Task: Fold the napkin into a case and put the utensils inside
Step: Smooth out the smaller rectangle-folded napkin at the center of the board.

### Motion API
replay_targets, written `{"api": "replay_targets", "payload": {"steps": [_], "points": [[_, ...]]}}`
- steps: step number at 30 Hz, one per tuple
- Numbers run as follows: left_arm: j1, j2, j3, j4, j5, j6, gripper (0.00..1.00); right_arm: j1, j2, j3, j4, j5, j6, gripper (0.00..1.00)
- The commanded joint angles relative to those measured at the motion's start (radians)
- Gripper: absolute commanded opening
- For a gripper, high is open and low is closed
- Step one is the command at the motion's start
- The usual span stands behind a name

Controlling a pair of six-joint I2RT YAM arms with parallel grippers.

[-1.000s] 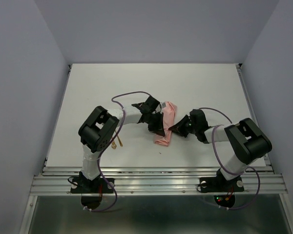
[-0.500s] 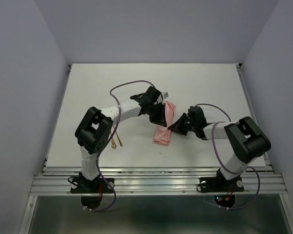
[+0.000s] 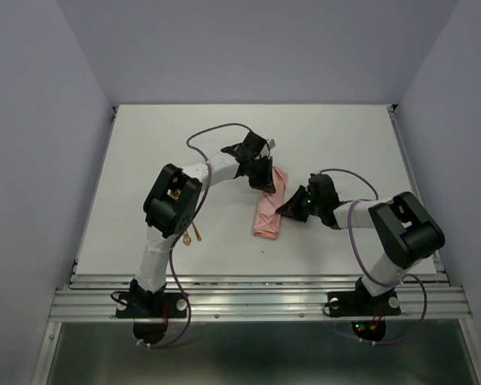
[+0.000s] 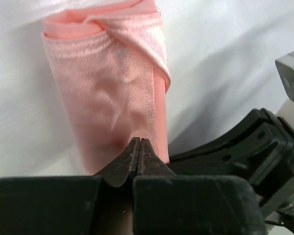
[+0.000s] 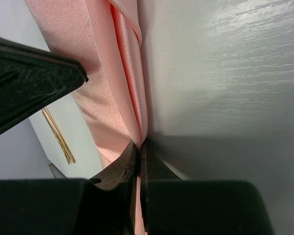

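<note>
The salmon-pink napkin [image 3: 266, 216] lies on the white table [image 3: 345, 136] as a narrow layered strip, the case shape. My left gripper [image 3: 266, 183] is shut, its tips resting on the strip's far end [image 4: 138, 142]; I see no cloth between its jaws. My right gripper [image 3: 288, 208] is shut on the strip's right edge [image 5: 139, 144], and pink cloth [image 5: 98, 73] shows between its fingers. The gold utensils [image 3: 191, 235] lie left of the strip, partly hidden by the left arm. They also show in the right wrist view [image 5: 59, 137].
The right gripper's black body [image 4: 245, 147] sits close to the left gripper's tips. A black finger of the left gripper [image 5: 29, 88] shows in the right wrist view. Purple cables loop over both arms. Grey walls surround the table.
My left gripper has moved from the strip's near left side up to its far end. The strip has straightened a little. The right gripper has hardly moved.
</note>
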Motion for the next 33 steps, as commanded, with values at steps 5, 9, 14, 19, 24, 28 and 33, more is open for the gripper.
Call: {"api": "replay_targets", "payload": {"steps": [5, 9, 14, 19, 24, 28, 33], "points": [[-0.001, 0.071, 0.130, 0.020, 0.011, -0.014, 0.00, 0.010, 0.009, 0.000, -0.134, 0.035, -0.045, 0.01], [-0.003, 0.092, 0.140, 0.034, 0.010, -0.025, 0.00, 0.010, 0.003, 0.001, -0.142, 0.040, -0.047, 0.01], [-0.003, 0.143, 0.171, 0.043, 0.008, -0.045, 0.00, 0.010, -0.001, 0.001, -0.145, 0.040, -0.047, 0.01], [0.001, 0.164, 0.199, 0.071, 0.016, -0.074, 0.00, 0.010, -0.004, -0.002, -0.151, 0.043, -0.050, 0.01], [0.002, 0.200, 0.234, 0.039, -0.004, -0.071, 0.00, 0.010, -0.014, 0.000, -0.158, 0.045, -0.053, 0.01], [0.004, 0.180, 0.184, 0.089, -0.015, -0.100, 0.00, 0.010, -0.017, 0.000, -0.162, 0.046, -0.053, 0.01], [0.005, 0.174, 0.160, 0.102, -0.007, -0.108, 0.00, 0.010, -0.027, -0.002, -0.171, 0.055, -0.050, 0.01]]}}
